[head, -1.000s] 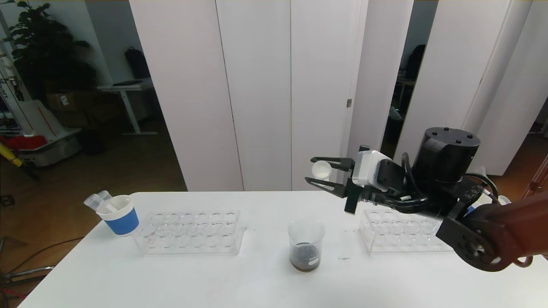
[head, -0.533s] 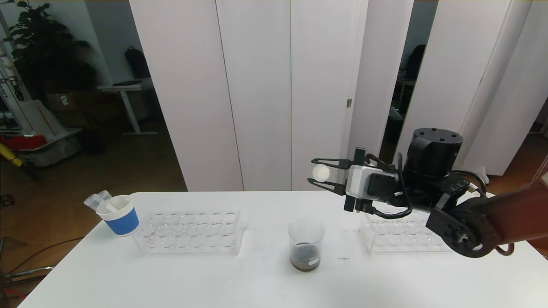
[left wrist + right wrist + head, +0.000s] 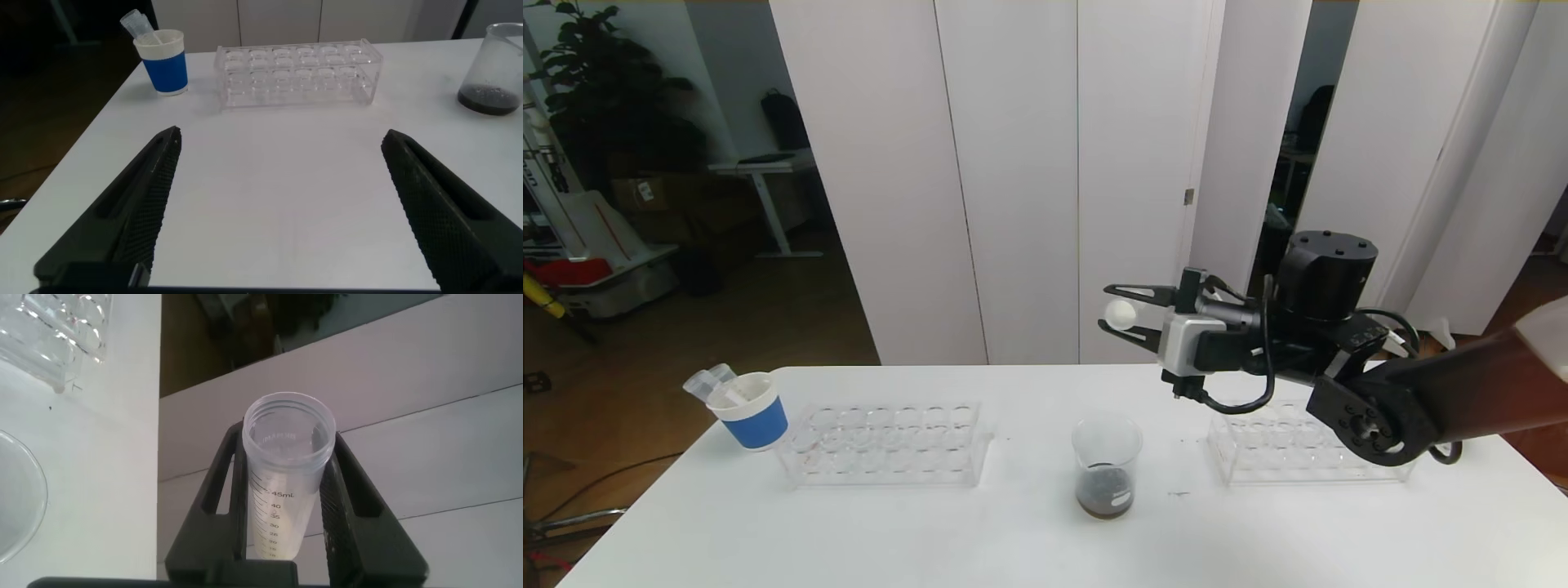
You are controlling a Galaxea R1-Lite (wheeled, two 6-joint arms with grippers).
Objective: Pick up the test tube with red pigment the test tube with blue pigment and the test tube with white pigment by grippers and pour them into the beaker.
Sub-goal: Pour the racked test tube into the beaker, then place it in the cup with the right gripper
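My right gripper (image 3: pixel 1112 309) is shut on the test tube with white pigment (image 3: pixel 1120 314) and holds it roughly level in the air, above and behind the beaker (image 3: pixel 1106 465). In the right wrist view the graduated tube (image 3: pixel 288 482) sits between the black fingers (image 3: pixel 347 506), its open mouth facing the camera and pale liquid at its base. The beaker stands at the table's middle with dark liquid in its bottom; it also shows in the left wrist view (image 3: pixel 494 69). My left gripper (image 3: pixel 282 137) is open and empty over the table's near left part. The blue-pigment tube is out of view.
A blue-and-white paper cup (image 3: pixel 756 412) holding tubes stands at the far left. One clear tube rack (image 3: pixel 886 445) lies left of the beaker, another (image 3: pixel 1298 449) lies to its right under my right arm. White panels stand behind the table.
My right arm has risen and moved a little to the left, carrying the white-pigment tube with it. The beaker, racks and cup have not moved.
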